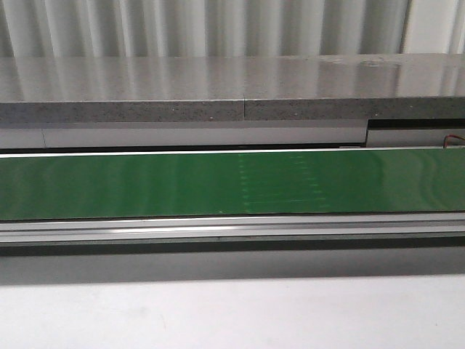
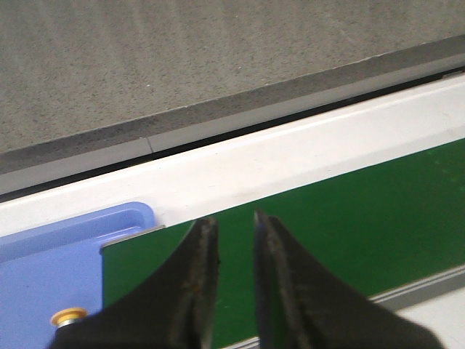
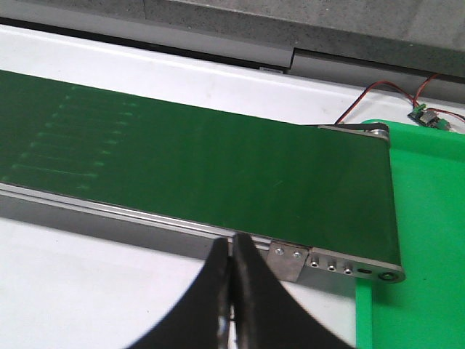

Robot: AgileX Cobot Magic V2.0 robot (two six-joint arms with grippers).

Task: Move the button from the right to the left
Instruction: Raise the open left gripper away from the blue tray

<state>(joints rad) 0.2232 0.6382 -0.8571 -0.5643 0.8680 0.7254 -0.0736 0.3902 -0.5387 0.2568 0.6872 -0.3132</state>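
Observation:
A small round yellow-orange cap [image 2: 69,317], seemingly the button's, lies on the blue tray [image 2: 51,269] in the left wrist view; the rest of it is hidden behind my left finger. My left gripper [image 2: 235,218] is open with a narrow gap and empty. It hangs over the end of the green belt [image 2: 349,218], beside the tray. My right gripper [image 3: 232,243] is shut on nothing, over the white table just in front of the belt's front rail [image 3: 145,218]. No button shows in the right wrist view or front view. Neither gripper shows in the front view.
The green conveyor belt [image 1: 232,182] runs across the front view, with a grey stone ledge [image 1: 218,87] behind it. A green tray [image 3: 429,218] lies at the belt's right end. A small circuit piece with red and black wires [image 3: 425,115] sits at that tray's far edge.

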